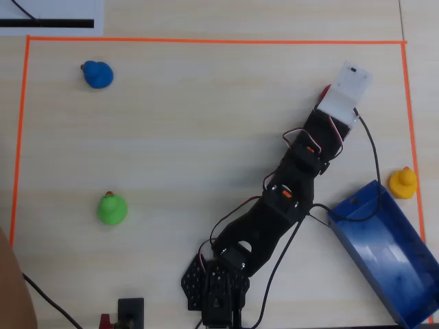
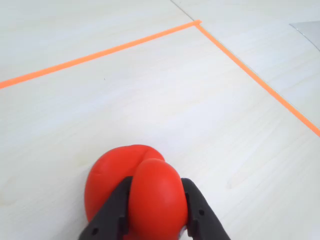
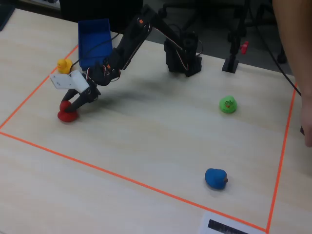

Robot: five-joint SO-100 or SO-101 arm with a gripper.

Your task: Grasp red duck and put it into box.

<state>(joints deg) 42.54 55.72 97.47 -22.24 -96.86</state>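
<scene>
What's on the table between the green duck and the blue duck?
Nothing: in the overhead view only bare light wood table lies between the small green rubber duck and the small blue rubber duck. The fixed view shows the same.

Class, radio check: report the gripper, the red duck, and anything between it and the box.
Gripper fingers closed around red duck, duck on the table. Box empty. Yellow duck beside box, path clear.

Bright even light, soft shadows (wrist view slightly washed), mild blur
</scene>
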